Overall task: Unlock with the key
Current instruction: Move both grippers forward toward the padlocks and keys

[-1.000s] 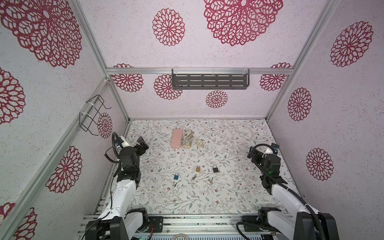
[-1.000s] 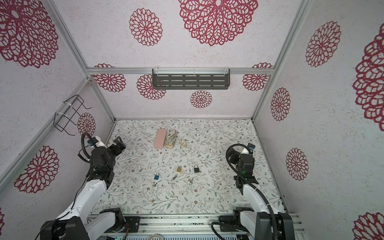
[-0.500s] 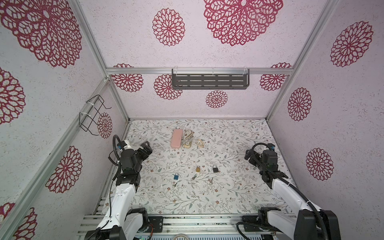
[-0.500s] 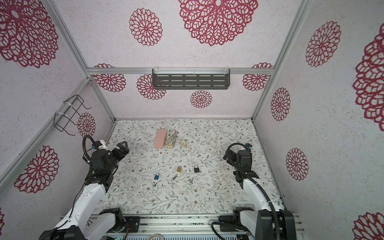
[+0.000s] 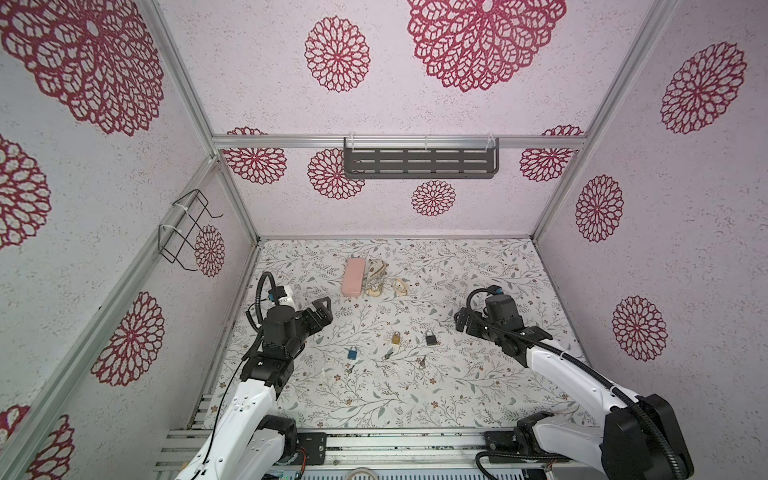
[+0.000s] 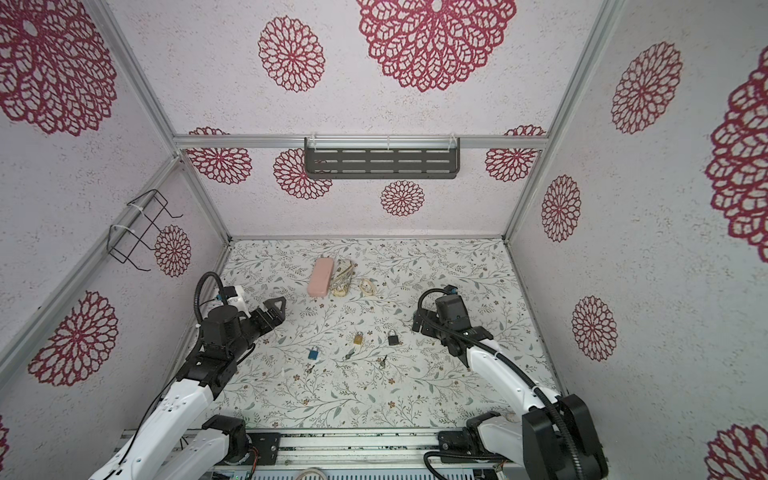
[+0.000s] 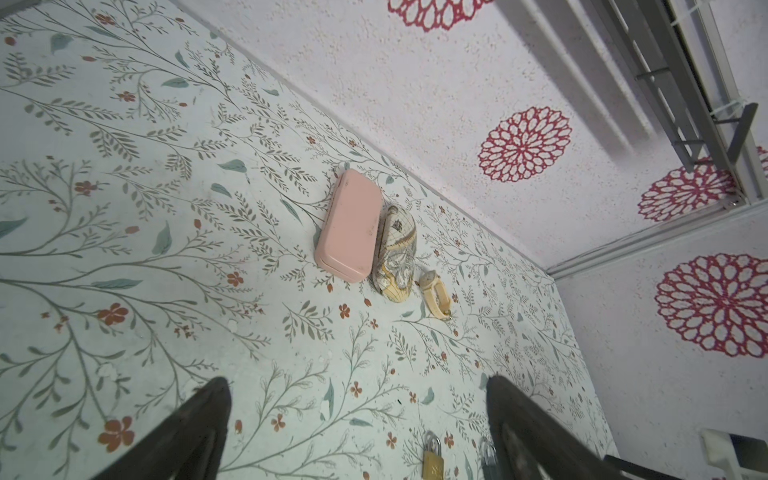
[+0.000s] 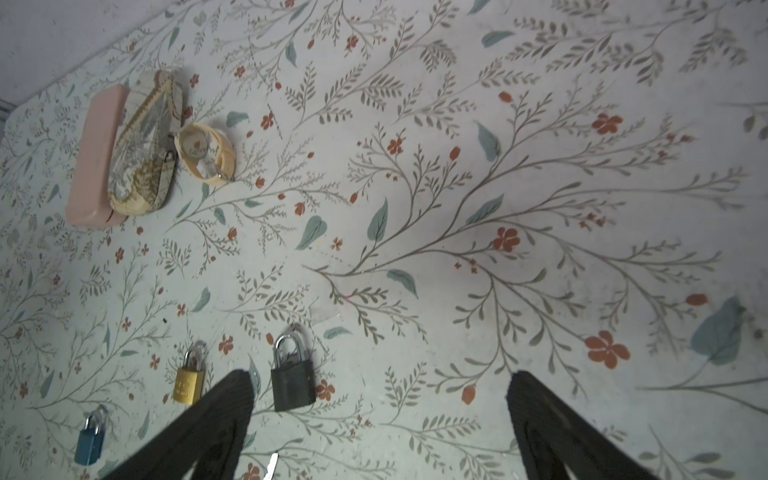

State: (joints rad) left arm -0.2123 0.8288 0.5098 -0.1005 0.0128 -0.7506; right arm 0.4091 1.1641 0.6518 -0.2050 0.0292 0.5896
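nothing of the task is done, judging by how things lie. nearest the arm bases, three small keys lie loose on the bench (image 5: 374, 407): one (image 5: 350, 369) just in front of the blue padlock (image 5: 353, 353), one (image 5: 388, 355) in front of the brass padlock (image 5: 395, 338), one (image 5: 422, 361) in front of the black padlock (image 5: 431, 337). no key is in a lock and none is held. which key fits which lock cannot be told. in the right wrist view all three shackles appear seated, so the locks are judged to be locked. left to do: pick up a key, steady a padlock, insert, turn.

left pincer (image 5: 322, 311): jaws wide apart, holding nothing, raised above the bench on the left side, aimed across it toward the middle. in its wrist view the fingertips (image 7: 216, 399) frame bare bench, with the brass padlock at the frame edge between them.

right pincer (image 5: 461, 322): jaws wide apart, empty, held low over the right side, pointing toward the padlock row. in its wrist view the black padlock sits just beside one fingertip (image 8: 237, 386), not touching. the forearm slopes down from the base to the wrist.

farther back, clear of both arms, lie a pink case (image 5: 353, 277), a patterned pouch (image 5: 376, 280) touching it, and a cream wristwatch (image 5: 401, 286) just beside the pouch. none bears on the task.
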